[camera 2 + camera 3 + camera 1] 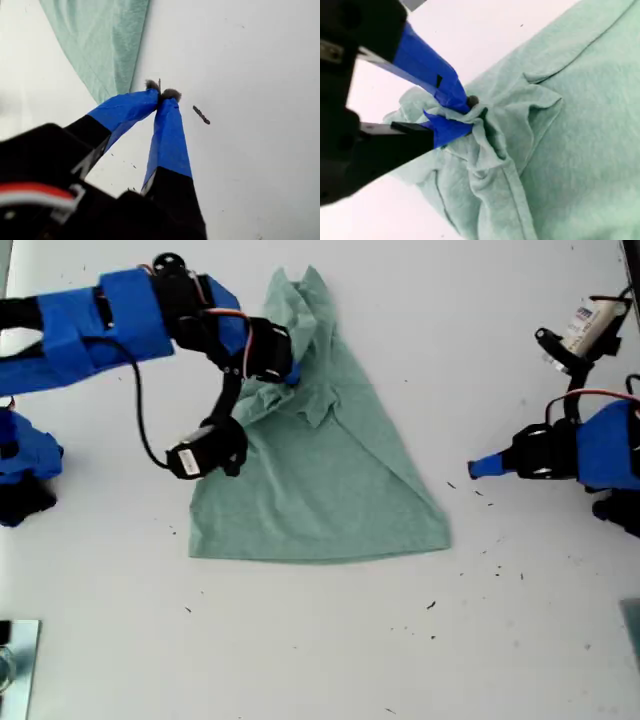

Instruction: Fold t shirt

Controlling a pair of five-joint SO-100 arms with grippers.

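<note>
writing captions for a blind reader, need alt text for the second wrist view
My second gripper pinches a bunched fold of the pale sage-green t shirt between its blue fingers. The rest of the shirt spreads, wrinkled, over a white table.
</note>
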